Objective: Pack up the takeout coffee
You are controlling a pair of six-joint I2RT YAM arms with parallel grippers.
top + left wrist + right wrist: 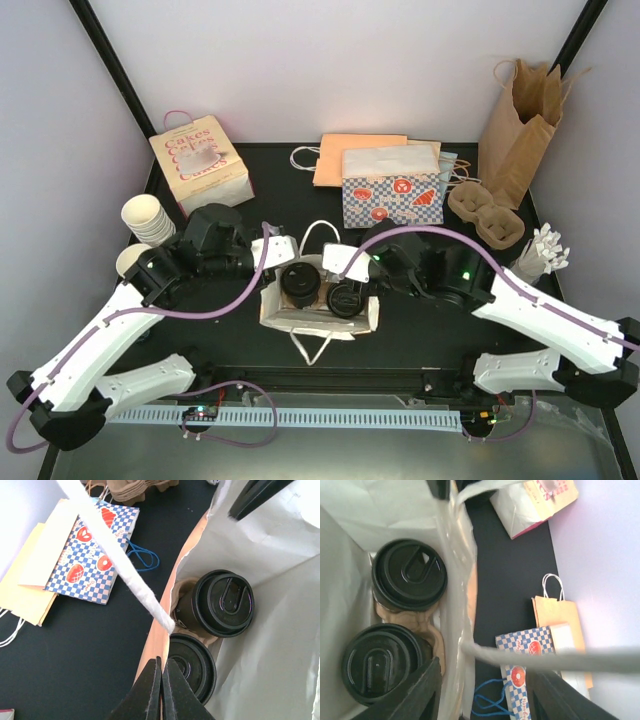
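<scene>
Two takeout coffee cups with black lids [300, 281] [346, 298] stand in a cardboard carrier [427, 625] inside the open white paper bag [310, 322] at the table's middle. Looking down from the left wrist, the lids [222, 602] [192, 665] sit side by side in the bag [280, 630]. My left gripper [161, 680] [283, 250] is shut on the bag's left rim, below its white handle [115, 555]. My right gripper [485, 695] [340, 262] stands open astride the bag's right wall, one finger inside by the nearer lid [377, 662]; the handle [545, 660] crosses between the fingers.
At the back stand a pink-handled "Cakes" box [200, 163], stacked lidless cups [148, 218], an orange bag [345, 155], a blue-checkered bag [392, 188], a brown paper bag [520, 125] and an empty cardboard carrier [485, 212]. A white bundle [545, 250] lies at the right edge.
</scene>
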